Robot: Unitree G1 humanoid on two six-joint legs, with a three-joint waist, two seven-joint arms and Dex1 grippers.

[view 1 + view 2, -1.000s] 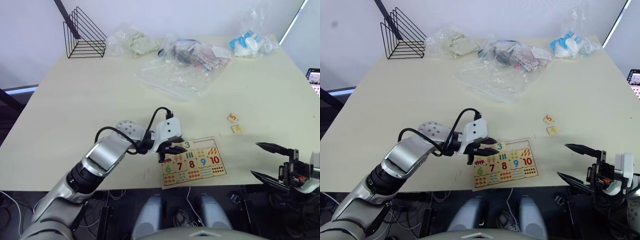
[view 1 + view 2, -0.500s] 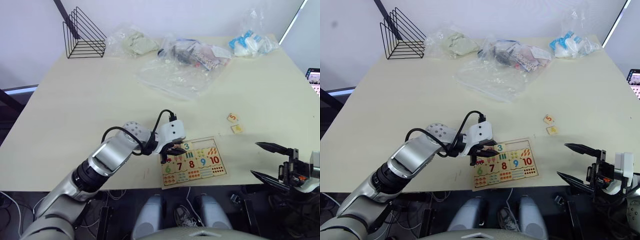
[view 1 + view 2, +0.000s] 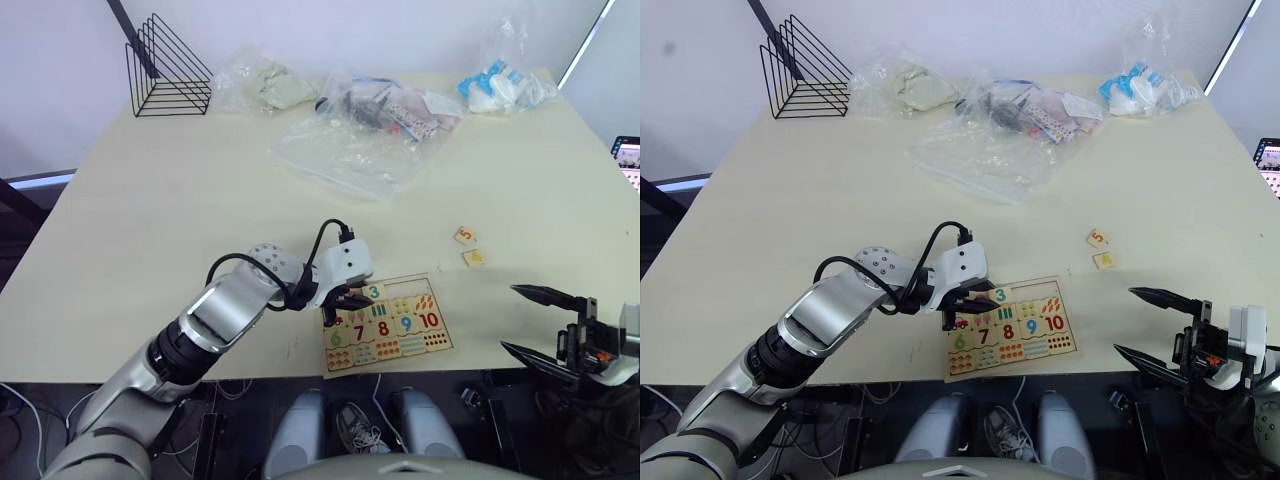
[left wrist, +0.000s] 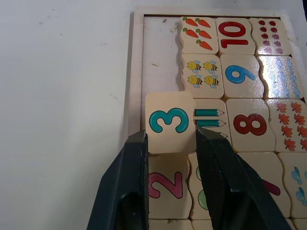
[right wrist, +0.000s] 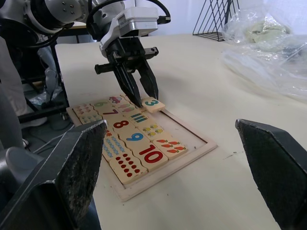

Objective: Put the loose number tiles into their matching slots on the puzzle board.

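Note:
The puzzle board (image 3: 441, 348) lies near the table's front edge, with numerals 6 to 10 and picture tiles in it. My left gripper (image 4: 170, 137) is shut on the tile with a teal 3 (image 4: 170, 121), holding it over the board's row of slots (image 4: 159, 52), where bare wood shows. A tile with a red 2 (image 4: 165, 185) sits in the slot just beside it. Two loose tiles, an orange 5 (image 3: 465, 235) and a yellow one (image 3: 474, 257), lie on the table to the board's right. My right gripper (image 3: 526, 322) hangs open off the table's front right, well apart from the board.
Clear plastic bags (image 3: 365, 135) spread across the table's far middle, with more bags at the back (image 3: 265, 85) and back right (image 3: 500, 88). A black wire rack (image 3: 165, 70) stands at the far left corner.
My left gripper has lowered the 3 tile a little over the board's slot row. The right gripper has not moved.

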